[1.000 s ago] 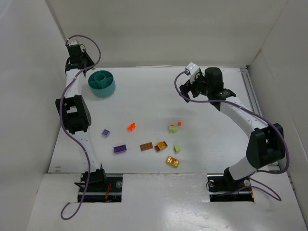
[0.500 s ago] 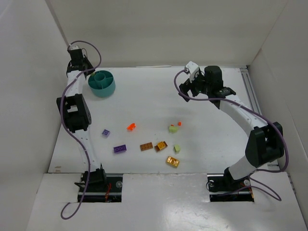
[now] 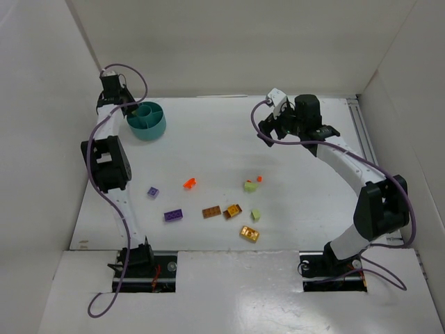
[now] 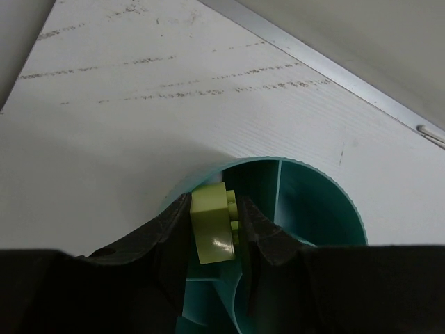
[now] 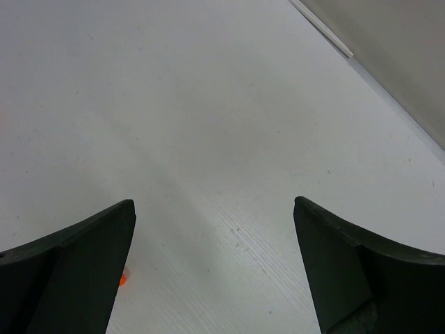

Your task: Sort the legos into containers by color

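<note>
Your left arm stretches to the far left corner of the white, scuffed desk [image 3: 208,139]; its left gripper [image 4: 214,209] hangs over the rim of the round teal tub [image 4: 316,209], a smooth plastic tub with divider walls; the jaws are pinched narrowly on a glossy pale green lego [image 4: 211,233], its long axis roughly upright in the wrist view and its studs facing the right finger; your right arm arcs over the far desk, with the right gripper [image 5: 213,203] spread wide and holding nothing; other legos [image 3: 211,211] lie scattered nearer you.
</note>
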Controlling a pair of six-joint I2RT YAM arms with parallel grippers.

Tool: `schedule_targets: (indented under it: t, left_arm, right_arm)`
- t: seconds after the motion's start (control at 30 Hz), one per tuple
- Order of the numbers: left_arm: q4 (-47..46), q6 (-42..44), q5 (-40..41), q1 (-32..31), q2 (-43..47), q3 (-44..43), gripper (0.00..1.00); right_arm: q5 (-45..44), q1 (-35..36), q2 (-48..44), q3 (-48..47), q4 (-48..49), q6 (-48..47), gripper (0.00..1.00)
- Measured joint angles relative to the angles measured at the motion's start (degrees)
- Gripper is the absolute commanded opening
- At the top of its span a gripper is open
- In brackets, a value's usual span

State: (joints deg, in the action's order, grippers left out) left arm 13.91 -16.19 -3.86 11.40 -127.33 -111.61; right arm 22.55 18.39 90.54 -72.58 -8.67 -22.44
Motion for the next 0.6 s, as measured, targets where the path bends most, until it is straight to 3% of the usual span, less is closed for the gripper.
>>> schedule_targets:
  t: [0.23, 0.27, 0.4, 0.5, 0.6]
  left_arm:
    - [0.9, 0.5, 0.0, 0.2, 3.6, 3.2, 0.39]
    - [1.3, 0.6, 0.0, 0.3, 4.4, 3.5, 0.47]
    - [1.8, 0.8, -0.4, 0.3, 7.9, 4.3, 0.58]
    - [1.8, 0.8, -0.5, 0.3, 10.9, 4.6, 0.59]
    - [1.8, 0.7, -0.9, 0.3, 15.0, 6.6, 0.79]
  right_arm:
    - [0.0, 0.0, 0.0, 0.0, 0.0, -0.1, 1.00]
    - [0.0, 0.1, 0.0, 0.0, 0.0, -0.1, 1.00]
    - [0.0, 0.2, -0.2, 0.3, 0.0, -0.3, 1.00]
    - [-0.1, 0.3, -1.5, 1.9, -0.1, -0.3, 1.00]
    - [-0.4, 0.5, -3.6, 4.6, -0.4, -0.4, 1.00]
